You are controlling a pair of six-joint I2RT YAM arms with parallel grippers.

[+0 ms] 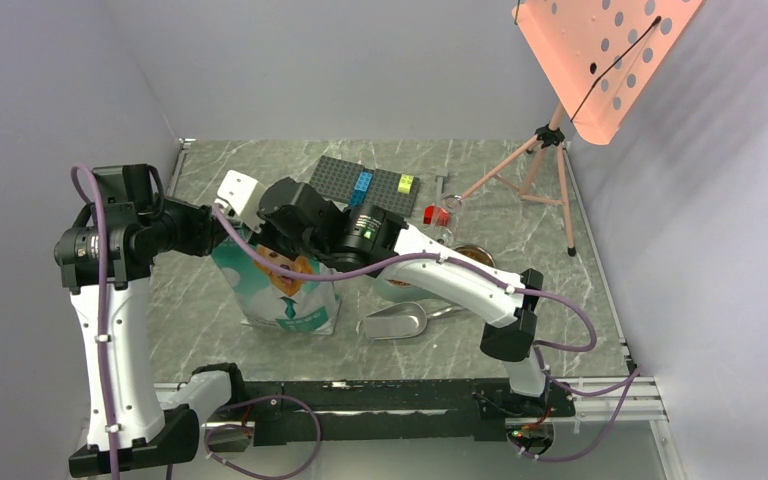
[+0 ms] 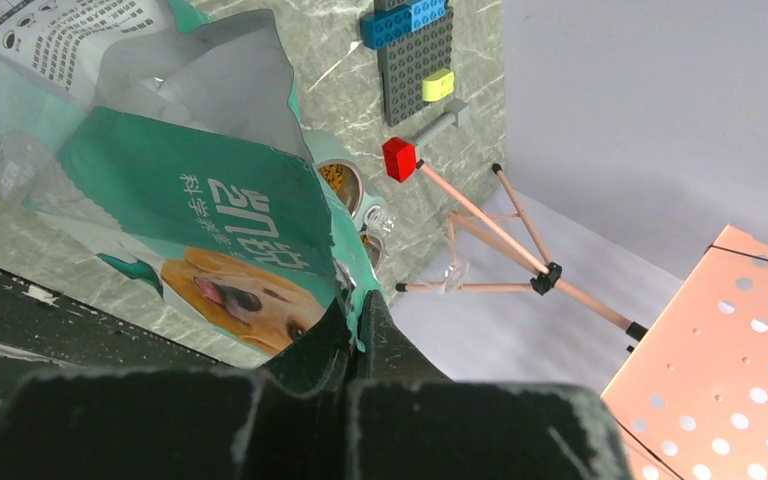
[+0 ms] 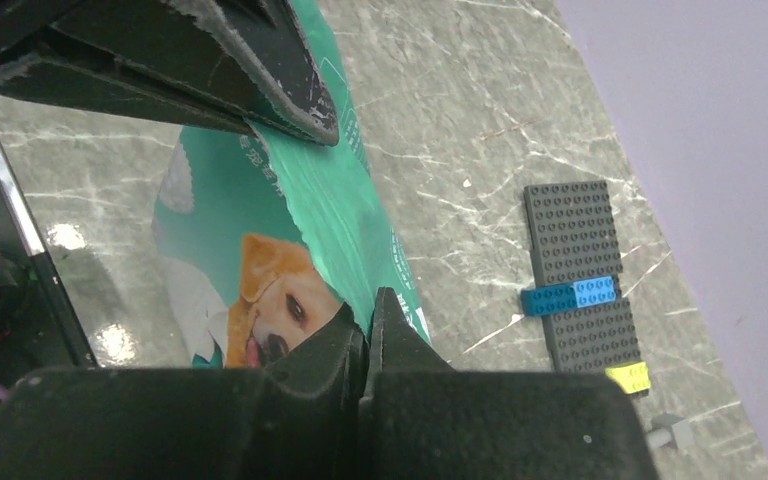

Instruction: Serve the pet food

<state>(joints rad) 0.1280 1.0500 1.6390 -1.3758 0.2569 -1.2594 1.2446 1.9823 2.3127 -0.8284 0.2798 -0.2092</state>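
Left claw: shut tight; it pinches the top edge of the pouch
Right claw: shut tight too; it pinches the same pouch at its top edge, just beside the left claw
Pouch: hangs down from both claws and stands on the table; its top looks open, with silver showing inside
Food: some brown bits lie in the bowl, past the pouch from the left claw, well apart from both claws; the rest is most likely inside the pouch, hidden
Scoop: on the table, below the right claw and nearer the arm bases; no claw touches it
Step now: I think it is pinching the pouch's top edge shut, bit by bit
Next move: I think one claw must hold the pouch up alone; the other must let go and pull back
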